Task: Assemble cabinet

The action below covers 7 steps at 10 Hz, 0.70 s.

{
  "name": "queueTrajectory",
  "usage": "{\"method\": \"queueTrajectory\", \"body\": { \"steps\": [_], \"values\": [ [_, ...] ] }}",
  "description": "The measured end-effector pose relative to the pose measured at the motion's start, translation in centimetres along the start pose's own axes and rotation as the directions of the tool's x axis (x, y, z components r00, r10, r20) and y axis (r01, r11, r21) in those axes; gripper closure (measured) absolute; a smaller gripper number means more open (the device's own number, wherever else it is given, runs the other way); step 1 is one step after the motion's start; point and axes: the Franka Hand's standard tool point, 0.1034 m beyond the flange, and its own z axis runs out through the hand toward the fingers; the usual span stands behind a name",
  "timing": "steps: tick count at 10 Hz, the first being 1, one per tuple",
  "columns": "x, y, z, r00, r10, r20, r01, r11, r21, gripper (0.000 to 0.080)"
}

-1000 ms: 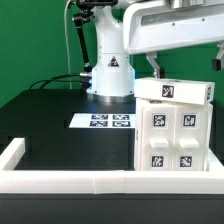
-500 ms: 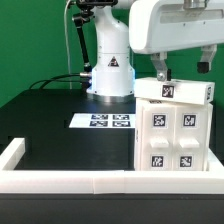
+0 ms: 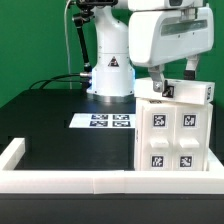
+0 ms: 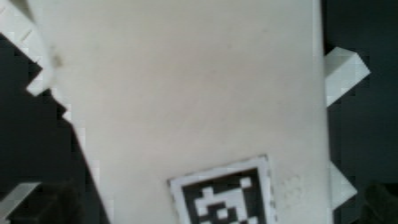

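Note:
The white cabinet (image 3: 176, 135) stands at the exterior view's right, its front face carrying several black-and-white tags. A white top panel (image 3: 180, 92) with tags lies across it. My gripper (image 3: 172, 78) reaches down around that top panel with its two dark fingers spread apart, one in front of the panel and one behind it, and holds nothing. In the wrist view the white panel (image 4: 178, 100) fills most of the picture, and one tag (image 4: 228, 196) shows near the edge. My fingers do not show clearly there.
The marker board (image 3: 103, 121) lies flat on the black table in front of the arm's base (image 3: 110, 78). A low white rim (image 3: 60, 180) edges the table's front and left. Black cables (image 3: 50, 82) run behind at the left.
My gripper has come down toward the cabinet's top panel, shifted toward the exterior view's left and turned. The cabinet has not moved.

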Motion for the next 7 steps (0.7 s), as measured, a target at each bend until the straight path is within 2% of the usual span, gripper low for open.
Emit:
{"method": "queueTrajectory", "body": {
  "steps": [1,2,3,6,7],
  "values": [
    [-0.11,0.04,0.07,1.0,0.001,0.003,-0.001,1.0,0.003,0.0045],
    [-0.28,0.22,0.03,1.0,0.006,0.005,-0.006,1.0,0.005,0.0183],
    [-0.3,0.24,0.04,1.0,0.006,0.005,-0.006,1.0,0.004,0.0243],
    [-0.3,0.24,0.05,0.999,0.043,0.005,-0.043,0.999,0.004,0.0243],
    [-0.28,0.22,0.04,0.993,0.114,0.002,-0.114,0.993,0.007,0.0243]
  ]
}}
